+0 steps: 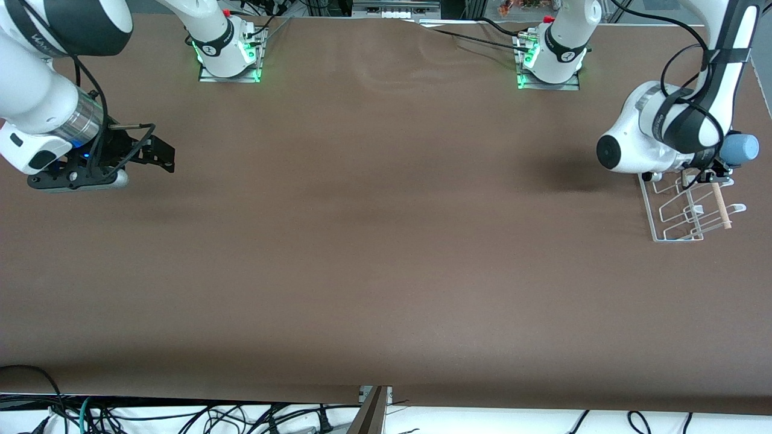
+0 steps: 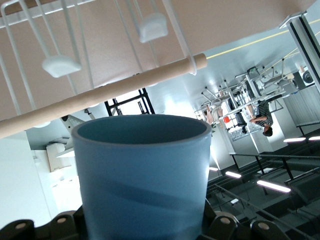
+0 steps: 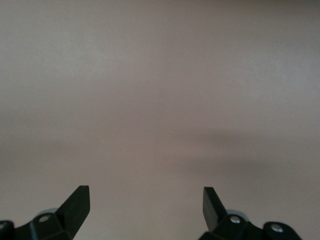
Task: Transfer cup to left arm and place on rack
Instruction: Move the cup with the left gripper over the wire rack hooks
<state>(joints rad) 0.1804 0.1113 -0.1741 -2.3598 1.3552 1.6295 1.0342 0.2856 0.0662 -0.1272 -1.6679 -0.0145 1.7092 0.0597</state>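
left end effector (image 1: 718, 164): clamped on cup (image 1: 739, 148), over rack (image 1: 669, 211) at 3 o'clock of tabletop (image 1: 374, 241) | right end effector (image 3: 146, 202): fingers spread, empty, waiting at 9 o'clock | risk: cup rim fouls wooden rod (image 2: 100, 95), misses peg, tips on release

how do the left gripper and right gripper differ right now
The left gripper is shut on the cup; the right gripper is open and holds nothing. The left hangs over the rack; the right waits over bare table at its arm's end. Both are black and two-fingered.
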